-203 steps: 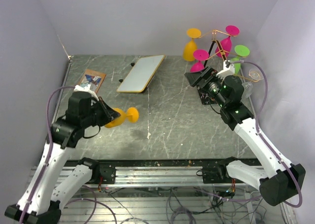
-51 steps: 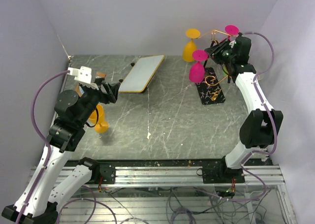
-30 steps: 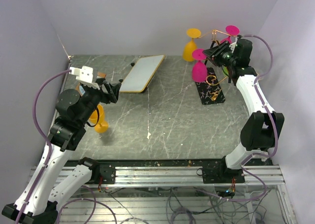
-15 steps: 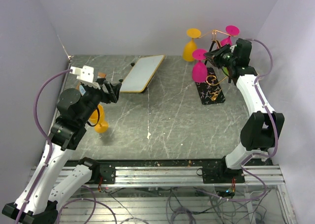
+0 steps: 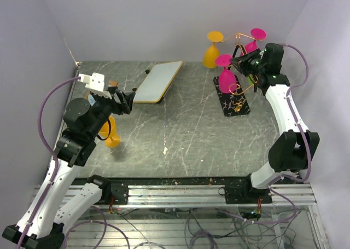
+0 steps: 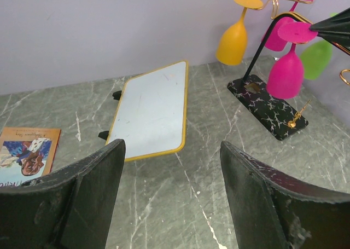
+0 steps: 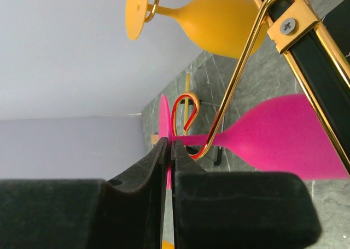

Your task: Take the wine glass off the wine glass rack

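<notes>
The wine glass rack (image 5: 234,100) stands at the back right, gold wire arms over a black veined base. A pink wine glass (image 5: 225,79) hangs upside down from its front arm, the stem in the curled wire end (image 7: 186,115). My right gripper (image 5: 237,59) is shut on the rim of that glass's round foot (image 7: 164,117); the thin disc sits edge-on between the pads. My left gripper (image 6: 172,194) hovers open over the table's left side with nothing between its fingers.
The rack also holds an orange glass (image 5: 211,52), a second pink glass (image 5: 257,35) and a green one (image 6: 317,57). Another orange glass (image 5: 111,134) stands on the table under the left arm. A yellow-framed whiteboard (image 5: 157,81) and a book (image 6: 27,153) lie at the back left.
The right jaws have closed onto the hanging pink glass's foot, and the glass has shifted slightly right. The left arm has let go of the orange glass and risen.
</notes>
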### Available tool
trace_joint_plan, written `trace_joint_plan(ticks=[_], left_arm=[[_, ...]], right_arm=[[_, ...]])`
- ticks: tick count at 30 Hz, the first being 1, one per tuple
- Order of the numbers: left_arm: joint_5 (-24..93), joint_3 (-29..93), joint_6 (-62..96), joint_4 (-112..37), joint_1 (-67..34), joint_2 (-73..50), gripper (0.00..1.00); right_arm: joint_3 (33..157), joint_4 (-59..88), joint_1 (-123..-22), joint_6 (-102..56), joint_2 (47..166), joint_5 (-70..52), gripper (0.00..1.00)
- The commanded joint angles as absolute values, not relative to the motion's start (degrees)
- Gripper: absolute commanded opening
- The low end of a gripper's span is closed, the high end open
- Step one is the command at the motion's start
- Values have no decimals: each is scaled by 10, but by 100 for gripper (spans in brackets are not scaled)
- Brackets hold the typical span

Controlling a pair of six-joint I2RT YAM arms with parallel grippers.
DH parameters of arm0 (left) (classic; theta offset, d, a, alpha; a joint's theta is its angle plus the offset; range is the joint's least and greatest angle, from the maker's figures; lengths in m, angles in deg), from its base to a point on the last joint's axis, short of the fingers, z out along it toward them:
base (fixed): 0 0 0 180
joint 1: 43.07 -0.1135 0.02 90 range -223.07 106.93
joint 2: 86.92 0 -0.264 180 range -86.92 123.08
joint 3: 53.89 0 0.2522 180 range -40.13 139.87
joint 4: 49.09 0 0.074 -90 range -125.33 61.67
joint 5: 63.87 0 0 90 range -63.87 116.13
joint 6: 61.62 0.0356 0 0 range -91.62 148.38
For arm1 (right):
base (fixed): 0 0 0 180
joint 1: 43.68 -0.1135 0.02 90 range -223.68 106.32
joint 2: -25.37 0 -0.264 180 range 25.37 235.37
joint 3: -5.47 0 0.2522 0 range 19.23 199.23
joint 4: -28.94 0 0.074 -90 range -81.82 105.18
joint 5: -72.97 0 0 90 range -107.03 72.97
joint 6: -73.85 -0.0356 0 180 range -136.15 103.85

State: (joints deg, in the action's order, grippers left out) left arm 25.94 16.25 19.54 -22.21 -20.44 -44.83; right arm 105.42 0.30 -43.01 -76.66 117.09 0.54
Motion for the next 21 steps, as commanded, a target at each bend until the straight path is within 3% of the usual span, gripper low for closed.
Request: trace_joint_plan(ticks=[1, 21], left_arm=[[258, 157, 198, -251, -198, -447, 81], [258, 157, 199, -251, -197, -439, 81]], right_arm=[[1054, -1, -425, -772, 1148, -1, 4], [1086, 38, -399, -821, 1182, -80, 3]])
